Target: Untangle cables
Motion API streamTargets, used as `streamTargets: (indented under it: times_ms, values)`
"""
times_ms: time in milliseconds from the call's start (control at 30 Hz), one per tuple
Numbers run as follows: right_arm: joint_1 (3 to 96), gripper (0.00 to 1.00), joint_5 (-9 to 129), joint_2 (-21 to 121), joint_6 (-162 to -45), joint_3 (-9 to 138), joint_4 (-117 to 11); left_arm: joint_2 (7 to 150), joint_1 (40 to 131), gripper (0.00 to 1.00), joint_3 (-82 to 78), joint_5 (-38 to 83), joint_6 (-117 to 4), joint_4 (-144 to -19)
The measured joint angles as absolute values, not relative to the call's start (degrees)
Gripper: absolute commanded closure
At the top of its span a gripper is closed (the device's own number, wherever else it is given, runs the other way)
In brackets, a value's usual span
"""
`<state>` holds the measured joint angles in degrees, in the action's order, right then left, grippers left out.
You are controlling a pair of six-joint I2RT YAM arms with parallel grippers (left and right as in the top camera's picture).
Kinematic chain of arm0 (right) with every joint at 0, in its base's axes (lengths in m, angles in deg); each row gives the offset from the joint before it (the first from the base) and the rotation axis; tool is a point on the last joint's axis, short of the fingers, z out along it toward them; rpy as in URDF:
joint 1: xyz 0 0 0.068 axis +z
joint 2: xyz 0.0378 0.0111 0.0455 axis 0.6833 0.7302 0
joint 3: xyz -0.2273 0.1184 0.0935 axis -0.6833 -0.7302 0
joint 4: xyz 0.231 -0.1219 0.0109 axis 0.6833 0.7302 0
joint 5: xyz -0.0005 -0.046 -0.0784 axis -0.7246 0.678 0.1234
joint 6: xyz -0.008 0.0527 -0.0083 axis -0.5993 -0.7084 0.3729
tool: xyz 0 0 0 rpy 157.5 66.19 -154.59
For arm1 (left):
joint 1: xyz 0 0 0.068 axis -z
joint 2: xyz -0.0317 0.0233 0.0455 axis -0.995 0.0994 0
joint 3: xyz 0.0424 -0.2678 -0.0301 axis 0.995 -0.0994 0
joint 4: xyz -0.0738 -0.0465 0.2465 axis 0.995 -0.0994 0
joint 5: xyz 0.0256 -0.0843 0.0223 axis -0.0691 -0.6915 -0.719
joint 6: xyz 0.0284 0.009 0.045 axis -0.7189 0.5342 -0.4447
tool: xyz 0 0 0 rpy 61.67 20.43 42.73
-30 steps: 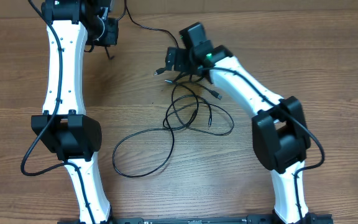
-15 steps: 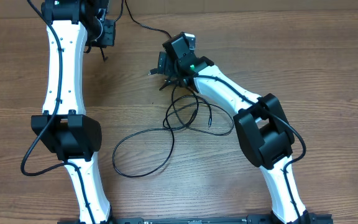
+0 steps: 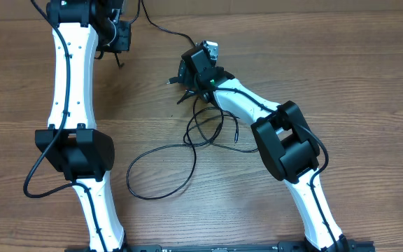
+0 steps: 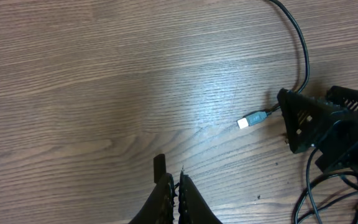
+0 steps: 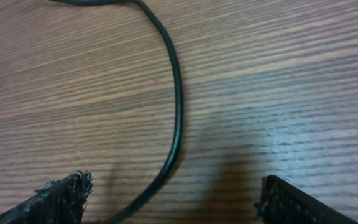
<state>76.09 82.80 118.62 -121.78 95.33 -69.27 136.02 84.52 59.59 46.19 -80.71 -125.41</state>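
A: Take the knot of loops [image 3: 192, 138] as the marker. What stands to its left?

B: Up and left of it, well apart, the left tool [image 3: 122, 63] hovers with its fingers pressed together. Its wrist view shows a thin black cable end between them, with a plug and the right tool off to the side.

A: And the cables [image 3: 129, 176] themselves?

B: One wide loop lies on the desk below and left of the knot. A silver plug [image 4: 252, 120] lies above the knot, and a single cord [image 5: 176, 93] runs from there toward the far edge.

A: The right tool?

B: The right tool [image 5: 174, 198] sits just above the knot, beside the plug. Its jaws are spread wide and a cord passes between them, ungripped.

A: Which step is this?

B: It looks like the reach for another strand, since the left tool already holds one. The next move likely calls for closing on that cord alone, then drawing it away from the knot without dragging the loops along.

A: Anything unclear?

B: From above, the right arm covers the top of the knot, so how the strands cross there cannot be told. The right wrist view shows only the fingertips, and the cord's far end runs out of frame.
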Motion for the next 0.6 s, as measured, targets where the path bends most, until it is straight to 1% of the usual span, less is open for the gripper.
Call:
streamTargets:
  times_ms: [233,433,600]
  values:
    - [76.1,0.11,83.8,118.7,-121.8,95.4,-68.7,136.0,84.5,0.96,59.6,46.2,-80.7,-125.4]
    - [75.8,0.11,86.0,118.7,-121.5,96.2,-64.4,136.0,84.5,0.96,59.6,46.2,-80.7,-125.0]
    - [73.8,0.11,86.9,118.6,-121.3,97.2,-60.0,136.0,84.5,0.96,59.6,46.2,-80.7,-125.0]
